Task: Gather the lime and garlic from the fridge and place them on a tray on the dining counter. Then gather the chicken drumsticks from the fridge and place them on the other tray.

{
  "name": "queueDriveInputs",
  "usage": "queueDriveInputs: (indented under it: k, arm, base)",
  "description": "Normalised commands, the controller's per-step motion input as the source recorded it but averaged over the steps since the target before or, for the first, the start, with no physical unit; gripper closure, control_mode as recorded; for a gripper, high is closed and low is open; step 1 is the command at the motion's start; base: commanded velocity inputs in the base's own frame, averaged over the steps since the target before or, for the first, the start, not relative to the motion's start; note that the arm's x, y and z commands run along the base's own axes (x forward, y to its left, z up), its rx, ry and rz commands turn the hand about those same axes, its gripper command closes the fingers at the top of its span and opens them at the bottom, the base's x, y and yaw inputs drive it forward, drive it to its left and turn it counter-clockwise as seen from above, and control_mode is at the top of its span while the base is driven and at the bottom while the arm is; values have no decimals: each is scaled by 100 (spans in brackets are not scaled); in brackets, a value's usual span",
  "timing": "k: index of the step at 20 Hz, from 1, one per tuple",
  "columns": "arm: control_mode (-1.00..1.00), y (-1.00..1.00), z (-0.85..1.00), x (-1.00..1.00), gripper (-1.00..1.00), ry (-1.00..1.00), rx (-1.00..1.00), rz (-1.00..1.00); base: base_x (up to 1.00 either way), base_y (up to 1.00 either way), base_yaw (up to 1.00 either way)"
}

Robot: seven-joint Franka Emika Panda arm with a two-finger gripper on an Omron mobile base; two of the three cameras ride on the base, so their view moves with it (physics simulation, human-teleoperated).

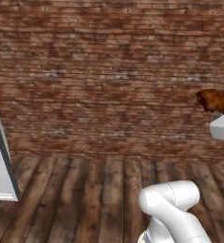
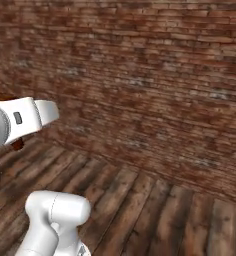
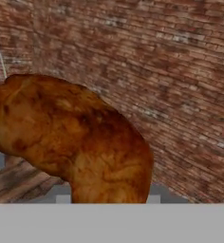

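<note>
Hand view: a reddish-brown chicken drumstick (image 3: 73, 142) rises large and close from the bottom of the picture, just where the finger tips would stand, and so reads as carried between jaws set partway apart; the tips themselves are hidden behind the meat, so the exact hold cannot be made out. In the left base view the same drumstick (image 1: 214, 100) pokes out at the far right, just above the white end of the arm, well clear of the plank floor (image 1: 85, 199). Beyond it runs the red brick wall (image 1: 109, 76) of the room, its top out of sight, while a pale grey panel (image 1: 0, 166) at the near left edge may be a fridge door. In the right base view the white arm (image 2: 25, 117) crosses the left side with a sliver of brown behind it. Judged from this, the step in hand is the carry to the second tray: the grip wants to stay firm and level while the base turns away from the brick wall towards the counter, the load held high enough to clear the counter edge, and set down only once a tray is plainly below.
</note>
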Motion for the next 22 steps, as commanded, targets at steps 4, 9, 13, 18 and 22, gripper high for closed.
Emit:
queueDriveInputs:
  k: [4, 9, 13, 18, 22]
  arm:
    - [100, 0, 0, 0, 100, 0, 0, 0]
    - [100, 0, 0, 0, 100, 0, 0, 0]
    - [100, 0, 0, 0, 100, 0, 0, 0]
    - [100, 0, 0, 0, 100, 0, 0, 0]
    - [100, 0, 0, 0, 100, 0, 0, 0]
  base:
    - [0, 0, -95]
    - [0, 0, -100]
    - [-3, 0, -95]
    - [-4, 29, -77]
    - [20, 99, -54]
